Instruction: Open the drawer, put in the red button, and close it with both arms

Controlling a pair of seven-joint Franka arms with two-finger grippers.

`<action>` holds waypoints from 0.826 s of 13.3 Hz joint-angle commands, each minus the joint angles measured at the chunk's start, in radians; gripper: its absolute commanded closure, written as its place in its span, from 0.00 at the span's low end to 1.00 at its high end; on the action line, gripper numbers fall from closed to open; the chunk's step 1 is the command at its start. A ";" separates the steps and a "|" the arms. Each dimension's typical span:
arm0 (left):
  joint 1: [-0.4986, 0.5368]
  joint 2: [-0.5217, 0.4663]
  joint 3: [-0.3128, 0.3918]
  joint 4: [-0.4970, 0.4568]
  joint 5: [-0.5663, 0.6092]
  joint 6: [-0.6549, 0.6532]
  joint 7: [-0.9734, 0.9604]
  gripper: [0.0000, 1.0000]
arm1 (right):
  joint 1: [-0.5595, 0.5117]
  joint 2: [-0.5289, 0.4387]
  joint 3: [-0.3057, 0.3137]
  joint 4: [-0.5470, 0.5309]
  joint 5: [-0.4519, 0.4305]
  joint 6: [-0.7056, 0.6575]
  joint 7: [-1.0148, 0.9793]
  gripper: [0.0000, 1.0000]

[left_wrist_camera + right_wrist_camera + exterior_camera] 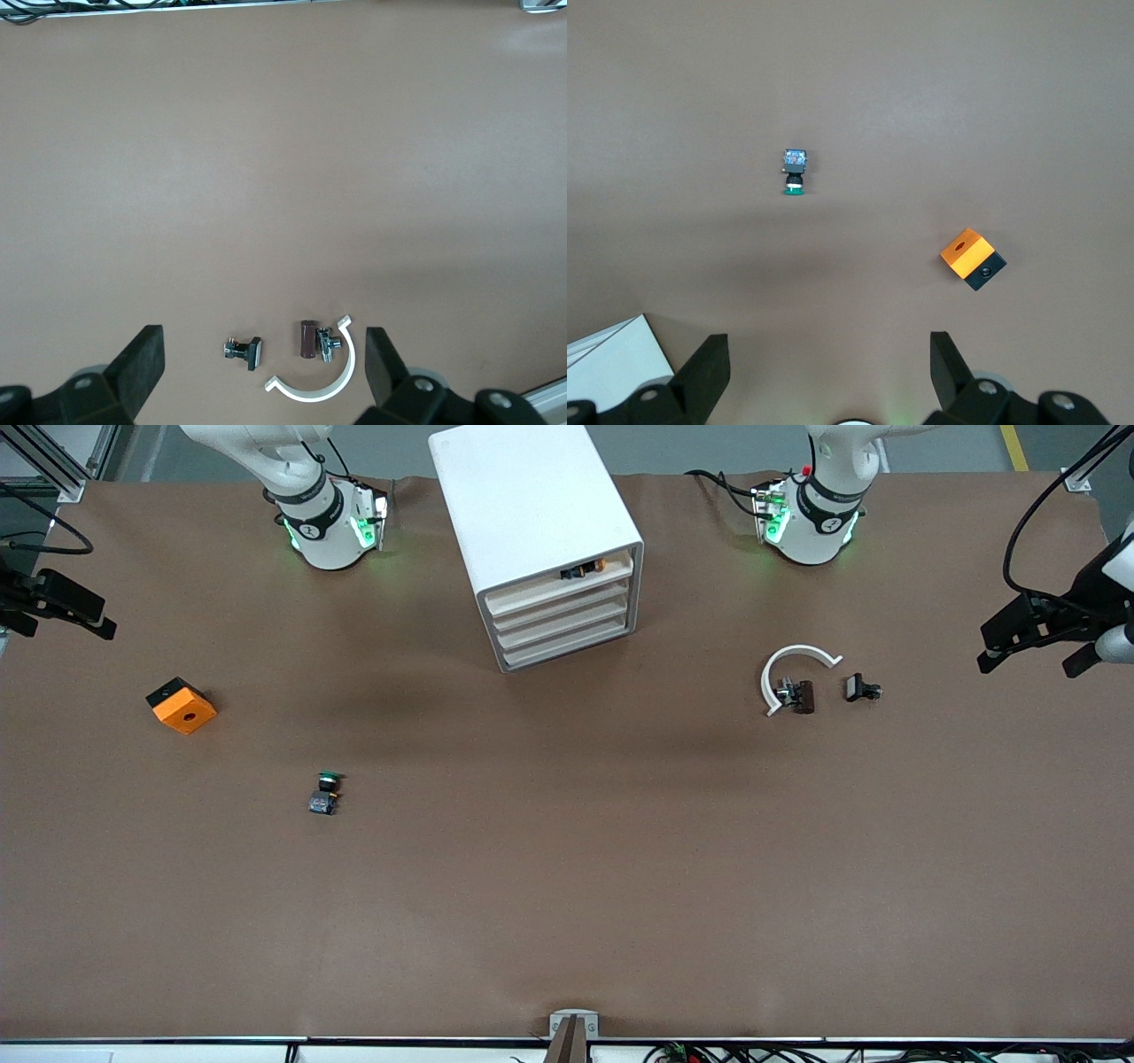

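The white box cabinet (532,505) stands on the brown bench (567,886) between the two arm bases. Its stacked shallow white drawers (558,615) all sit pushed in, fronts flush. In the open top slot above them lies the tiny red-capped push button with a dark body (582,568), resting on its side.

The left pincer (1032,657) hangs over the edge of the bench at the left arm's end. In the left wrist view its fingers (142,354) are spread wide and hold nothing. Below it lie a white C-shaped plastic clip (793,664), a small brown block with metal fittings (802,696) inside the clip's curve, and a small black part (861,688) just beside them.

The right pincer (62,624) hangs over the bench edge at the right arm's end, likewise released and empty, fingers (704,363) well apart. An orange cube on a black base (182,706) lies near it. A green-capped button (325,791) lies nearer the front camera than the cube.
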 commanded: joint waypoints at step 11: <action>-0.055 -0.037 0.058 -0.002 0.007 -0.064 -0.036 0.00 | -0.022 -0.039 0.000 -0.045 -0.011 0.032 0.020 0.00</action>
